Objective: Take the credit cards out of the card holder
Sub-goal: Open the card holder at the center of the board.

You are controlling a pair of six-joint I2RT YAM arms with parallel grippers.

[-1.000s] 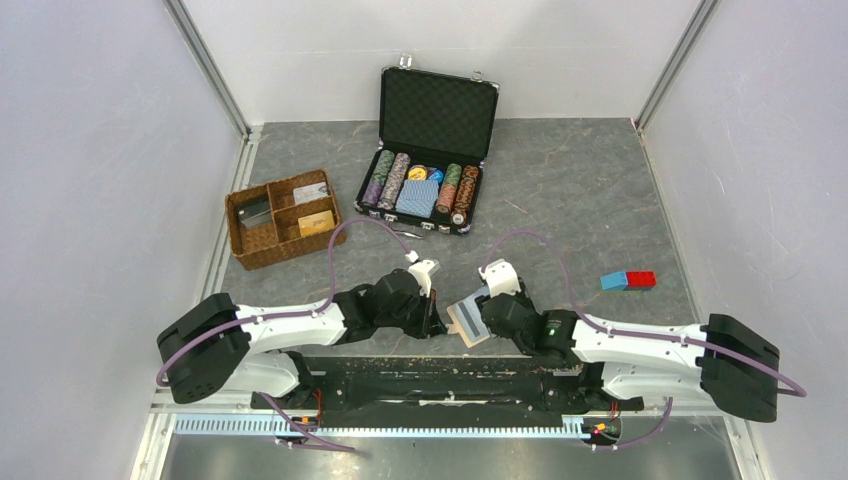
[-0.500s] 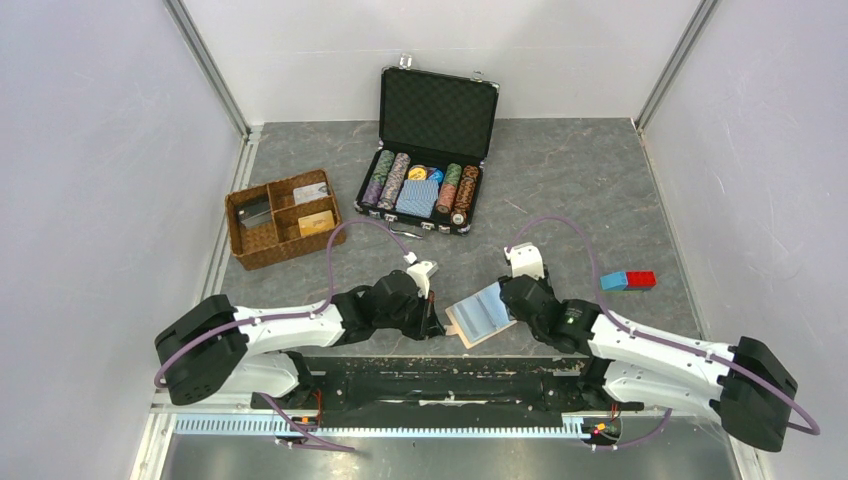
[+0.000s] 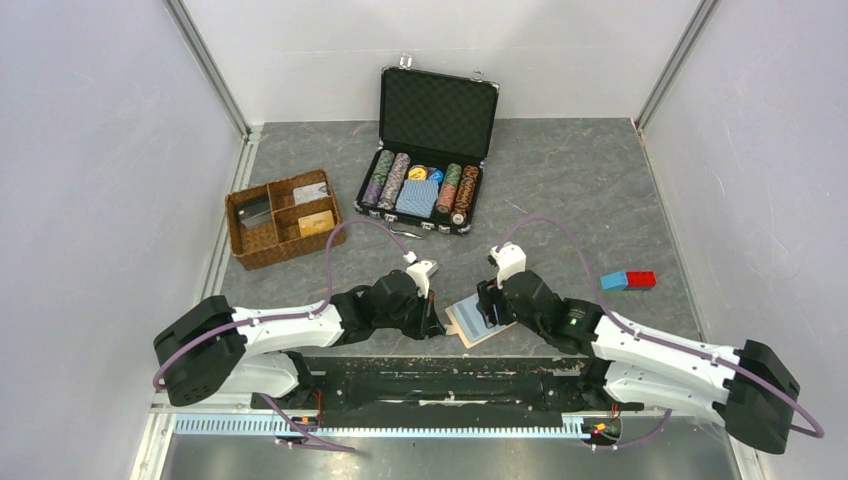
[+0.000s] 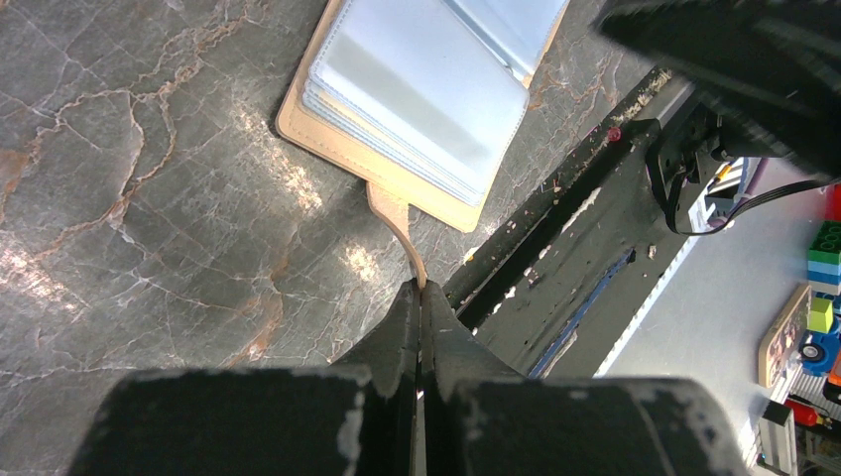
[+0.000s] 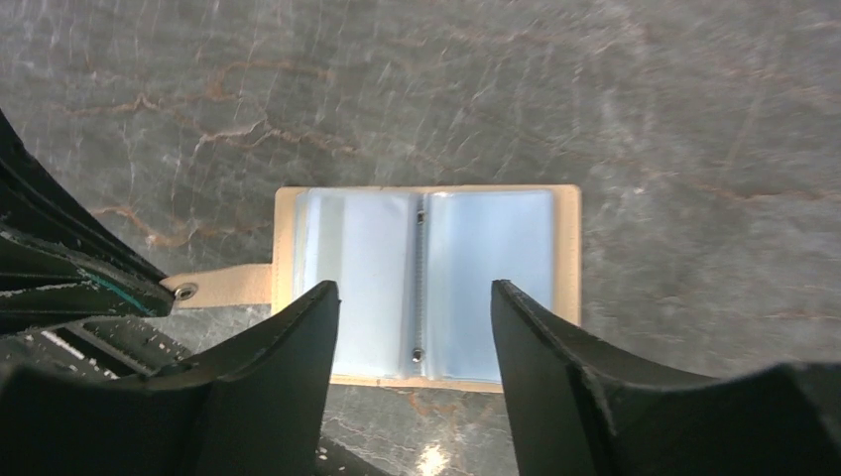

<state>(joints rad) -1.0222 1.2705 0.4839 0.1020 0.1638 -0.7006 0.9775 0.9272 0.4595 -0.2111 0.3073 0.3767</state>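
Left pincer (image 4: 420,291) clamped on strap (image 4: 395,210) of card holder (image 5: 486,268), right pincer (image 5: 414,295) open — empty

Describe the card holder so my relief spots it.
On the table, look at the middle of the near edge. The card holder lies open, strap tab pinched by the left tool. Unlike the wicker tray and black case behind, it is tan with blue sleeves.

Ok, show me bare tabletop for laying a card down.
Widest bare patch: the right side, between the poker chip case, the right wall and the toy bricks. A smaller one: behind the wicker tray, left of the case. Crowded: near centre, where the left end effector pinches the strap of the card holder and the right end effector hovers over it.
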